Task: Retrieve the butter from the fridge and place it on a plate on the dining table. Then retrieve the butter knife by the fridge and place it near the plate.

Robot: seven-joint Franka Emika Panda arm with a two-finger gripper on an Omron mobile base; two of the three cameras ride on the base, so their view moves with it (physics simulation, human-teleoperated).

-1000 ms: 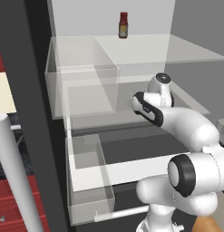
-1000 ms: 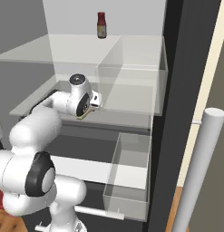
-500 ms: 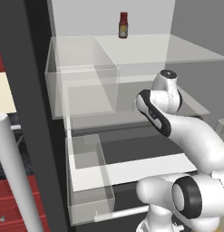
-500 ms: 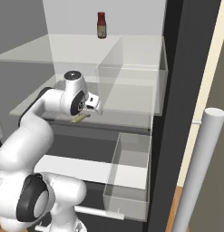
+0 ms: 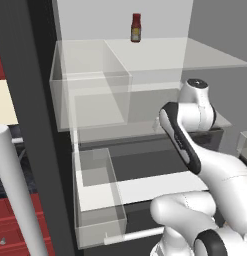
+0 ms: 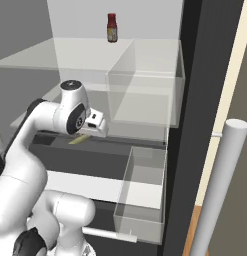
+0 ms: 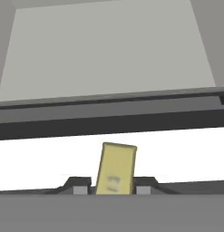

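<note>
The arm reaches into the open fridge (image 5: 30,100), and the hand view has the butter (image 7: 115,168) right there between the two dark tips of the gripper (image 7: 109,188), jaws drawn in close against its near end — by the look of it clamped on the stick, the far end poking out and leaning a touch to one side. From the right base view the butter (image 6: 78,140) shows as a thin yellow sliver just under the hand (image 6: 95,125), low over the dark shelf (image 6: 110,160), inside the fridge and not out of it yet. A dark red bottle (image 5: 136,27) stands well above on the top glass shelf (image 5: 195,55), nowhere near the action. Now, handling: this is a small, light stick, likely soft and a bit greasy, so a hard squeeze could dent it and a slack one could let it slide. The hold sits at one end, which looks risky for swinging; a grip across the short width nearer the middle would probably carry it steadier. The clear bins (image 6: 145,195) stand near the way out, so the exit looks tight.
</note>
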